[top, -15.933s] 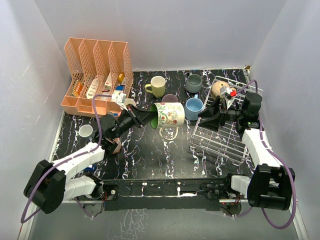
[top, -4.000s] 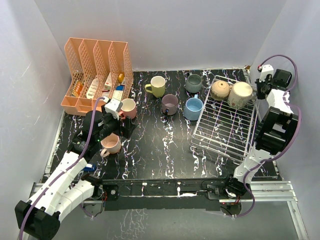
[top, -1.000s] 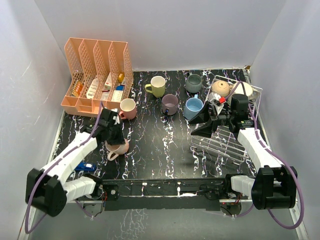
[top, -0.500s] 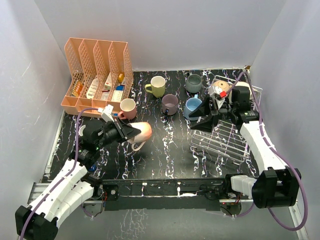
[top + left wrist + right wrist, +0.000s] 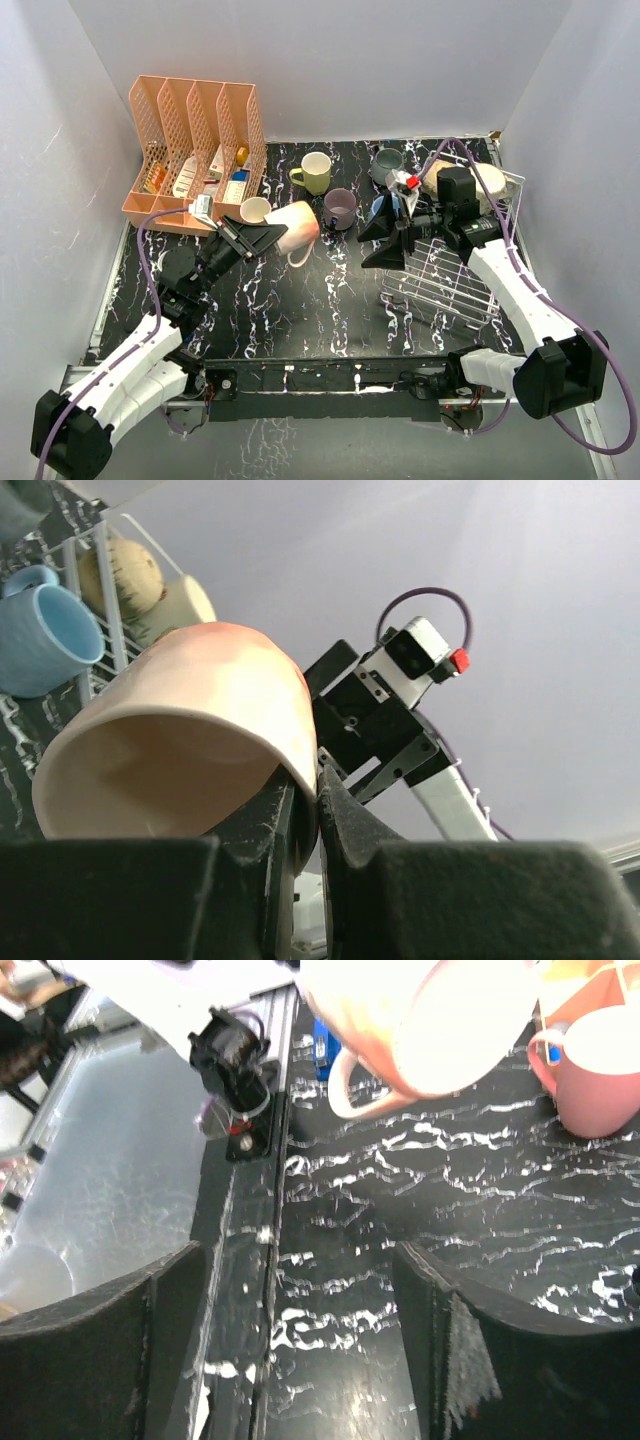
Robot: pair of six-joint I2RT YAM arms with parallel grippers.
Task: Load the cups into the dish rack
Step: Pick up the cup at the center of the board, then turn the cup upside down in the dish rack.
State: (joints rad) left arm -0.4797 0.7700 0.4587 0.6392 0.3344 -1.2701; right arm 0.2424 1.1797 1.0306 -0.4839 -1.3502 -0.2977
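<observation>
My left gripper (image 5: 278, 232) is shut on the rim of a peach-pink cup (image 5: 302, 226), held on its side in the air over the table's middle. In the left wrist view its jaws (image 5: 318, 785) pinch the cup's wall (image 5: 190, 720). My right gripper (image 5: 365, 248) hangs open just right of that cup, pointing at it, and holds nothing (image 5: 300, 1270). The cup (image 5: 430, 1015) shows ahead of its fingers. The dish rack (image 5: 450, 275) at the right holds a tan cup (image 5: 438, 178) and a cream cup (image 5: 490, 180). On the table stand yellow-green (image 5: 314, 172), mauve (image 5: 340, 208), grey (image 5: 388, 162), pink (image 5: 254, 211) and partly hidden light blue (image 5: 382, 207) cups.
A peach slotted organizer (image 5: 195, 150) stands at the back left. White walls close in the table on three sides. The two arms reach toward each other over the middle of the black marbled tabletop (image 5: 320, 300).
My left arm has lifted the peach-pink cup off the table and carried it up and right. My right gripper has swung left off the rack toward it and opened wider.
</observation>
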